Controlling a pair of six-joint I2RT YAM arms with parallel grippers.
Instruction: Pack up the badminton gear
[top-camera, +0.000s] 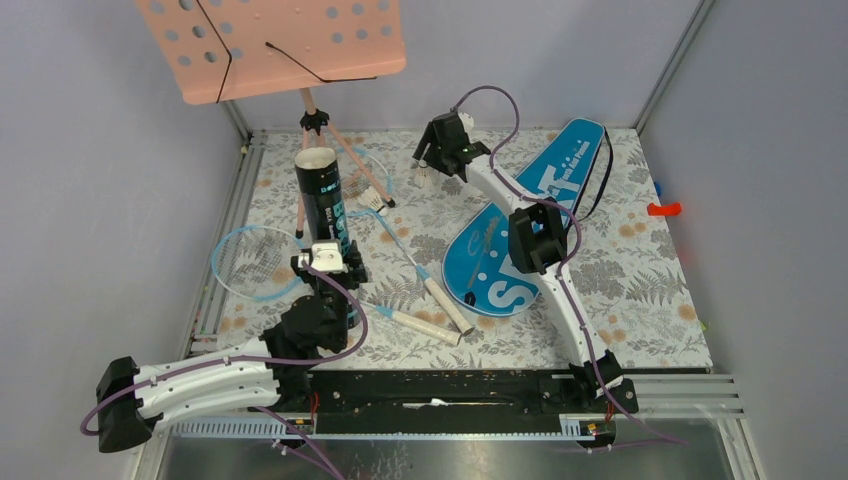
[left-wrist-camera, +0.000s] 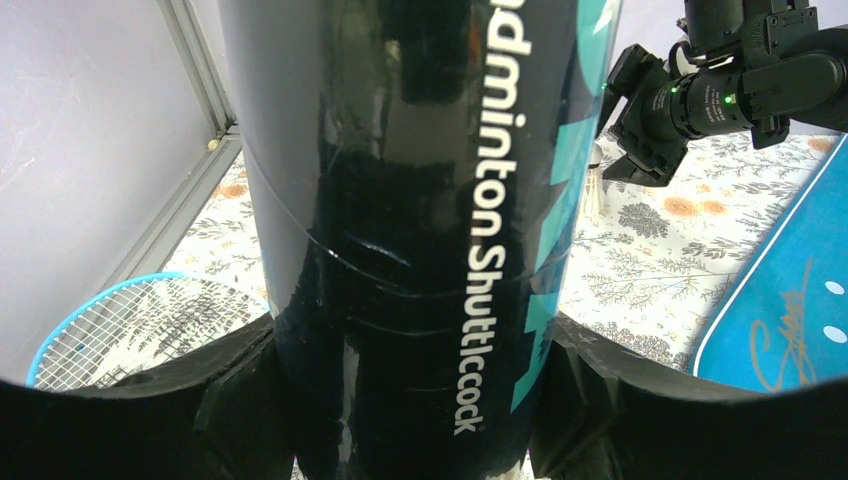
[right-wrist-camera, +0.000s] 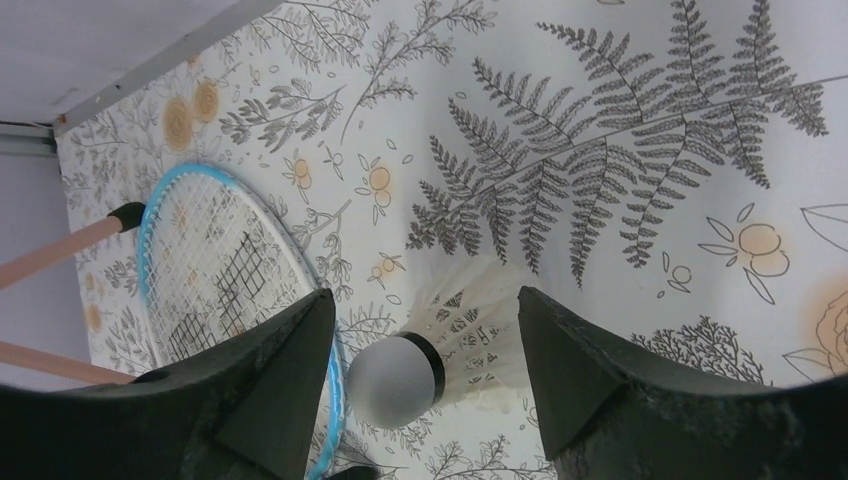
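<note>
My left gripper (left-wrist-camera: 410, 400) is clamped round the lower part of the dark tube (top-camera: 320, 190), which stands upright near the left edge of the tabletop (top-camera: 640, 290), open mouth up. My right gripper (right-wrist-camera: 422, 300) hangs near the far edge with its fingers spread, and a shuttlecock (right-wrist-camera: 440, 350) sits between them (I can't tell whether either finger touches it). Just beside that lies the head of one racket (right-wrist-camera: 220, 260). The other racket (top-camera: 250, 262) has its head left of the tube, and both cream handles point toward the near edge. A second shuttlecock (top-camera: 375, 203) rests just right of the tube. The blue bag (top-camera: 530, 230) lies diagonally, its narrow end toward the far right corner.
</note>
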